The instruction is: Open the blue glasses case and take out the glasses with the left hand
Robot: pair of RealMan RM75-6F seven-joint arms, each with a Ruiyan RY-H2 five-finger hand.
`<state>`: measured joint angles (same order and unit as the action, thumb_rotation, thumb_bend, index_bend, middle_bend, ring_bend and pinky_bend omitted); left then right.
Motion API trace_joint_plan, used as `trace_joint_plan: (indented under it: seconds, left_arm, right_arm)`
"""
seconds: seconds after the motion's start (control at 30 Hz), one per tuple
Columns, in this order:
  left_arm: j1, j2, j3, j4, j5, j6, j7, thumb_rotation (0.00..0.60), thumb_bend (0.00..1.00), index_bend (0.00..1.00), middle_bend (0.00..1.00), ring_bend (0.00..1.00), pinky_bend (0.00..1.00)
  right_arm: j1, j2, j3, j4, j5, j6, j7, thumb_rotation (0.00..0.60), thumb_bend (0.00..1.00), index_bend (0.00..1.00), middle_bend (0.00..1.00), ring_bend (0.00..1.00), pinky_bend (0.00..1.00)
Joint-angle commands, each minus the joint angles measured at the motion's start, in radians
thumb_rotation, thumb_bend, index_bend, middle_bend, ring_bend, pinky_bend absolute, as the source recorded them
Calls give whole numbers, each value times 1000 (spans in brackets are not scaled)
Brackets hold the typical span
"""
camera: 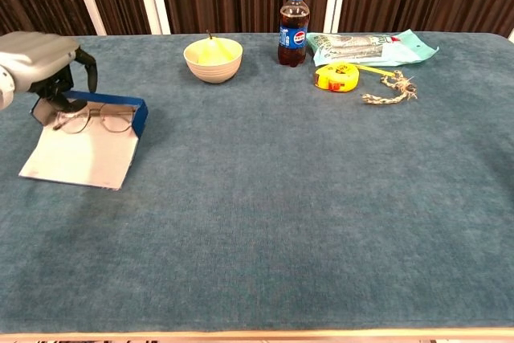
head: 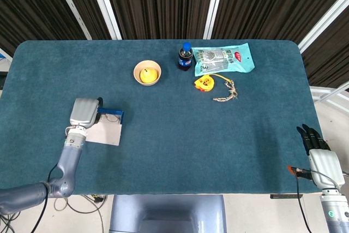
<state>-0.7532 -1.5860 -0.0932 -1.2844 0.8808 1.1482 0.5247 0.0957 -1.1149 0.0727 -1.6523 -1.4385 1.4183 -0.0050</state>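
Note:
The blue glasses case (camera: pixel 141 116) is held open just above the table's left, its pale lid (camera: pixel 76 158) flat toward the front edge. Thin-rimmed glasses (camera: pixel 98 120) lie inside it. My left hand (camera: pixel 40 62) is over the case's left end, fingers curled down and gripping the case's left end there. From the head view the left hand (head: pixel 84 113) covers that end of the case (head: pixel 112 115). My right hand (head: pixel 317 154) rests off the table's front right corner, fingers stretched out, holding nothing.
At the back stand a bowl (head: pixel 147 73) with a yellow fruit, a cola bottle (head: pixel 185 57), a teal snack bag (head: pixel 223 59), a yellow tape measure (head: pixel 204 83) and a bit of rope (head: pixel 226 92).

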Motion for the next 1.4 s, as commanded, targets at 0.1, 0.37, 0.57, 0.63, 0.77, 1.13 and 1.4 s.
trace_joint_plan:
  seconds: [0.1,0.37,0.57,0.63,0.77,1.13,1.4]
  left_arm:
    - [15,2,-4,4,23,2,4,600,453,649,1000,917,999]
    - [33,5,-19,7,24,-21,18,600,453,649,1000,917,999]
    - [39,2,-35,14,26,-27,21,600,452,648,1000,917,999]
    - [41,0,-41,20,24,-31,23,600,453,646,1000,917,999]
    - [43,-7,-58,41,7,-46,25,600,443,621,1000,916,999]
    - [44,-20,-85,84,-27,-80,51,600,257,322,1000,902,999]
    - [64,11,-92,36,-15,-72,35,600,244,382,1000,904,999]
  right_arm:
    - [0,0,0,0,1,-1,0,600,204,0,0,0,200]
    - [0,0,0,-1,0,0,-2,600,203,0,0,0,200]
    - [0,0,0,-1,1,-2,-1,600,204,0,0,0,200]
    - [0,0,0,-1,1,-2,0,600,204,0,0,0,200]
    - [0,1,0,-2,1,-2,-1,600,203,0,0,0,200]
    - [0,0,0,-1,0,0,-2,600,203,0,0,0,200]
    - [-1,0,0,-1,-2,3,-2,600,203,0,0,0,200]
